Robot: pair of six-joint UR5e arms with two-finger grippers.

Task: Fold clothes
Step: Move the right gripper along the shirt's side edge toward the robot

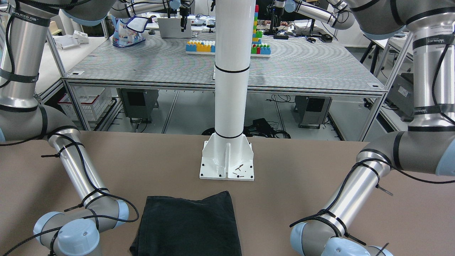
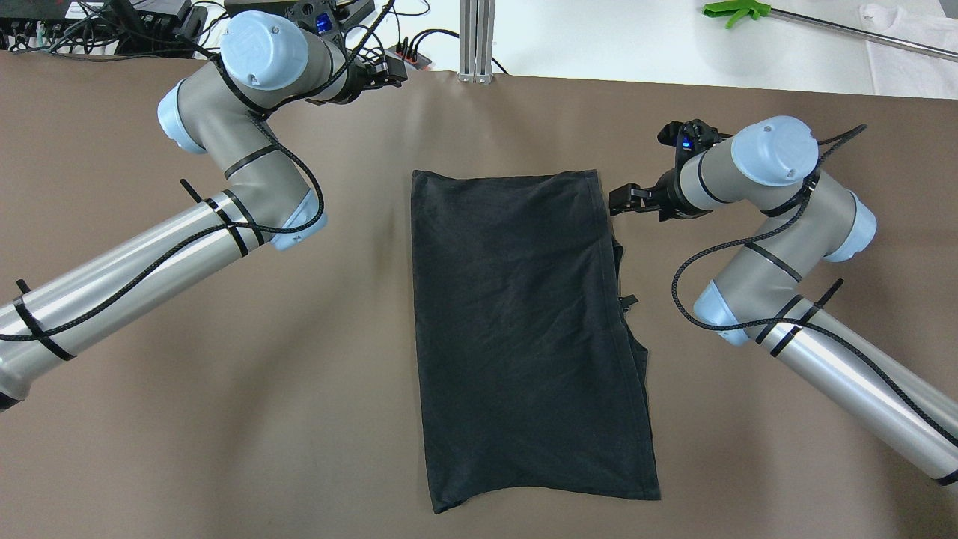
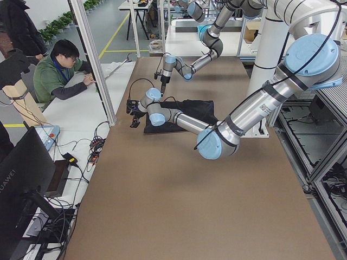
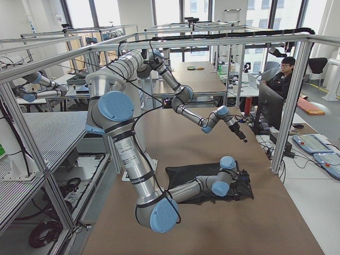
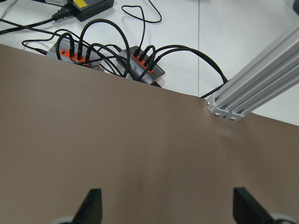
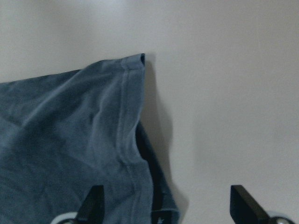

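1. The black clothes [image 2: 524, 329] are lying centred on the table [image 2: 224, 419], seemingly folded lengthwise; crosswise folds likely remaining.
2. The right pincer [image 2: 623, 201] is hovering, spread apart, beside one corner.
3. The left pincer [image 2: 388, 72], also apart, is hovering well away.

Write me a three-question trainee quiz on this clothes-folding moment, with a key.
1. True or false: the left pincer is shut on the plain black soft fabric piece.
2. Which one is beside a corner of the fabric? A) left pincer B) right pincer
3. Fill in: the right pincer is ___ (open or shut).
Key: 1 false, it hangs open over the bare brown table, apart from the fabric. 2 B. 3 open.
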